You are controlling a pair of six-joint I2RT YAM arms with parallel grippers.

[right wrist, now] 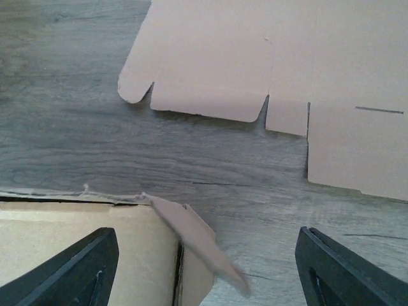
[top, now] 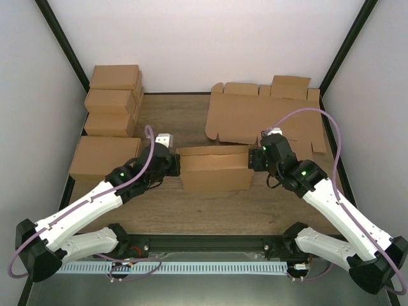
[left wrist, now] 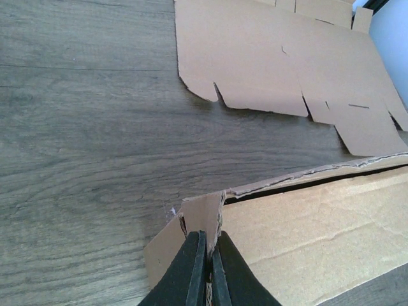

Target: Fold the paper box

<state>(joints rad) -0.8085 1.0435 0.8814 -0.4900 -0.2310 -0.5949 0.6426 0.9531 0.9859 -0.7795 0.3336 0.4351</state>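
Note:
The paper box (top: 215, 168), a brown cardboard mailer partly folded with its lid down, lies mid-table between the arms. My left gripper (top: 176, 164) is at its left end, shut on an upright side flap (left wrist: 205, 215) of the box (left wrist: 319, 229). My right gripper (top: 252, 159) is at the box's right end, jaws wide open. In the right wrist view the box's right end (right wrist: 83, 248) sits between the fingers (right wrist: 76, 271), with a loose side flap (right wrist: 197, 242) sticking out at an angle and untouched.
Flat die-cut cardboard sheets (top: 261, 118) lie at the back right, also in the left wrist view (left wrist: 268, 57) and the right wrist view (right wrist: 268, 57). Several closed cartons (top: 111, 105) are stacked at the back left. The wood tabletop (top: 210, 204) is bordered by a black frame.

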